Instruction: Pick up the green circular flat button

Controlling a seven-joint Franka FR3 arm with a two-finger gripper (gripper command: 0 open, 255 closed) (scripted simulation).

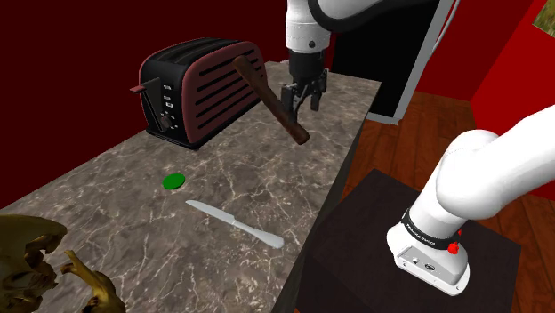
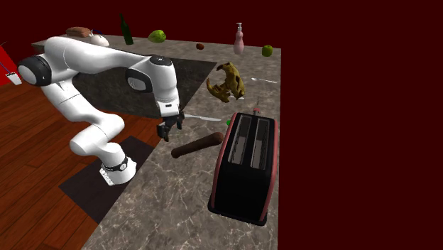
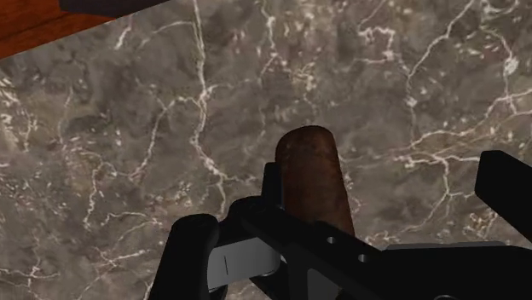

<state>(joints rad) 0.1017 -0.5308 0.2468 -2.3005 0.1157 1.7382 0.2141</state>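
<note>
The green round flat button (image 1: 172, 181) lies on the marble counter (image 1: 107, 196) in front of the toaster, towards the shoulder view's left. A sliver of the button (image 2: 228, 122) shows beside the toaster's far end in the second exterior view. My black gripper (image 1: 302, 98) hangs open above the counter's far end, well away from the button and close behind a brown cylinder (image 1: 274, 100). In the wrist view the gripper (image 3: 348, 200) has its fingers apart, with the cylinder's rounded end (image 3: 314, 175) between them and untouched.
A dark red and black toaster (image 1: 200, 87) stands at the counter's back, with the brown cylinder leaning against it. A silver knife (image 1: 236, 223) lies near the counter's front edge. A golden skull-like figure (image 1: 40, 267) sits at the near corner. Bottles and green fruit (image 2: 157, 35) stand farther along.
</note>
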